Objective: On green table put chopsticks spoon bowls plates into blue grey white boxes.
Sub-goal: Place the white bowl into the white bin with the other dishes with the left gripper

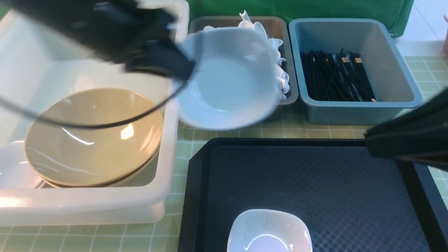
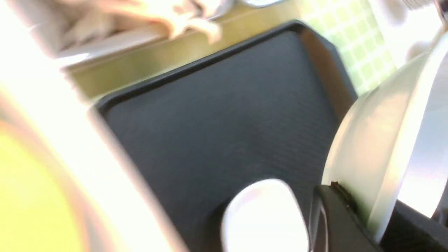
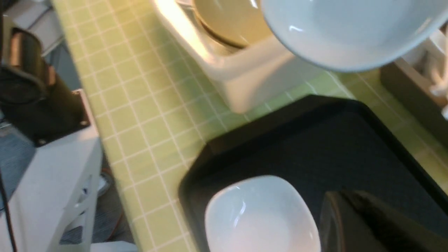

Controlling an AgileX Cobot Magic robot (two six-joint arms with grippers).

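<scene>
My left gripper [image 1: 182, 70] [image 2: 371, 210] is shut on the rim of a white plate [image 1: 227, 84] [image 2: 385, 140], held tilted in the air between the white box [image 1: 171, 140] and the dark grey box [image 1: 196, 24]. A second white plate [image 1: 269, 232] [image 3: 259, 217] sits on the black tray's near edge. My right gripper [image 1: 371, 140] [image 3: 336, 199] is shut and empty, above the tray beside that plate. Tan bowls [image 1: 94, 140] lie stacked in the white box. Black chopsticks [image 1: 336, 77] lie in the blue-grey box [image 1: 395, 70]. White spoons [image 1: 281, 75] fill the grey box, mostly hidden by the held plate.
The black tray [image 1: 315, 175] lies on the green table [image 1: 182, 147] in front of the two small boxes. A white dish [image 1: 14, 164] rests in the white box beside the bowls. A cable [image 1: 105, 124] hangs from the left arm over the bowls.
</scene>
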